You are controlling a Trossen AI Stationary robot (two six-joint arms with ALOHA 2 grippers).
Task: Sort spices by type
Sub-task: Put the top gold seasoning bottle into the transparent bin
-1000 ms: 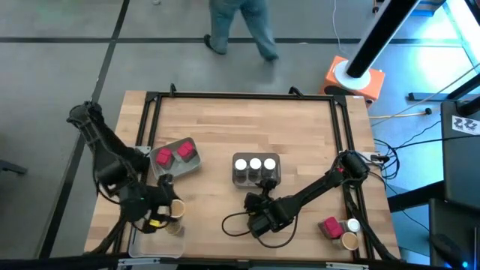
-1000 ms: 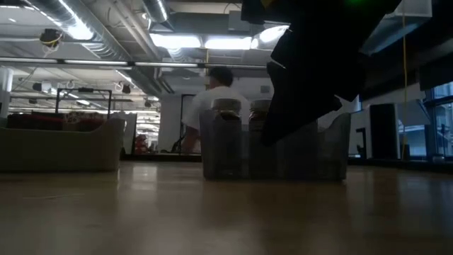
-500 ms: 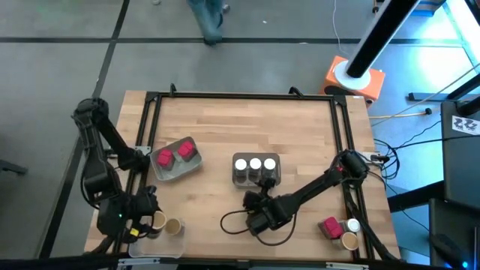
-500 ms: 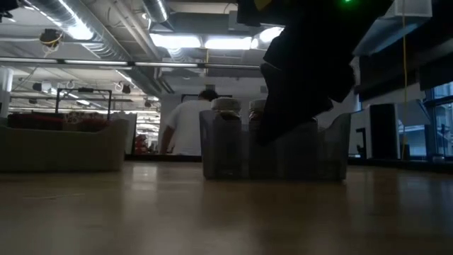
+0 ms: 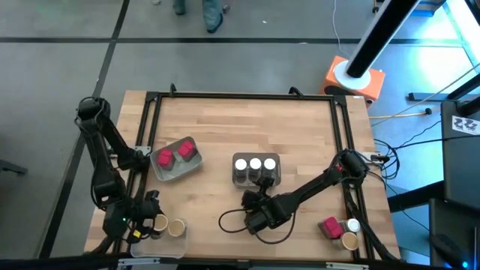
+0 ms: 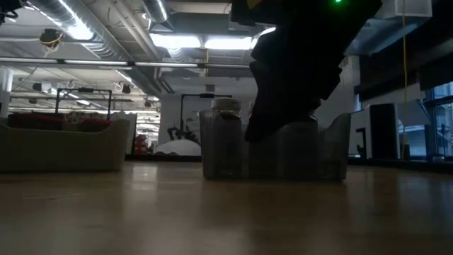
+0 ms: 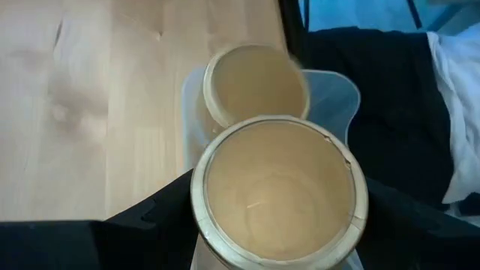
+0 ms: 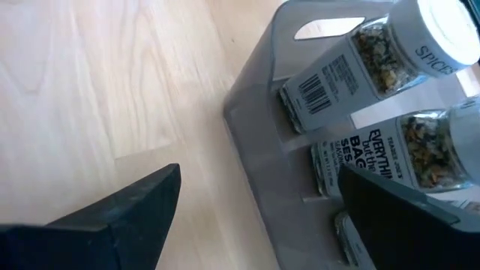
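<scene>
My left gripper (image 5: 154, 223) is at the table's near-left corner, shut on a tan-lidded jar (image 7: 277, 195) over a clear tray (image 7: 339, 84). A second tan-lidded jar (image 5: 177, 227) stands in that tray beside it. My right gripper (image 5: 251, 201) is open just near of the tray (image 5: 276, 178) that holds three white-lidded jars (image 5: 256, 164); it touches nothing. Two red packets (image 5: 175, 154) lie in another tray. A red packet (image 5: 328, 226), a white-lidded jar (image 5: 353, 224) and a tan-lidded jar (image 5: 349, 240) sit loose at the near-right corner. My left gripper holds the tan-lidded jar by its sides just below the lid (image 7: 196, 196), pinched between the two fingers, which come from above and point down. The jar stays upright next to the other tan-lidded jar (image 7: 255, 81). Its lid hides whether its base rests in the tray.
A black frame (image 5: 154, 101) rims the wooden table. A dark cable (image 5: 229, 219) loops on the wood beside the right gripper. In the low view the right arm (image 6: 297, 71) stands in front of the white-lidded jars' tray. Bare wood lies across the far half.
My left gripper has carried the tan-lidded jar toward the table's left and near edges, down to the clear tray beside the other tan-lidded jar. My right gripper has edged slightly toward the left. A person beyond the far edge has moved further back.
</scene>
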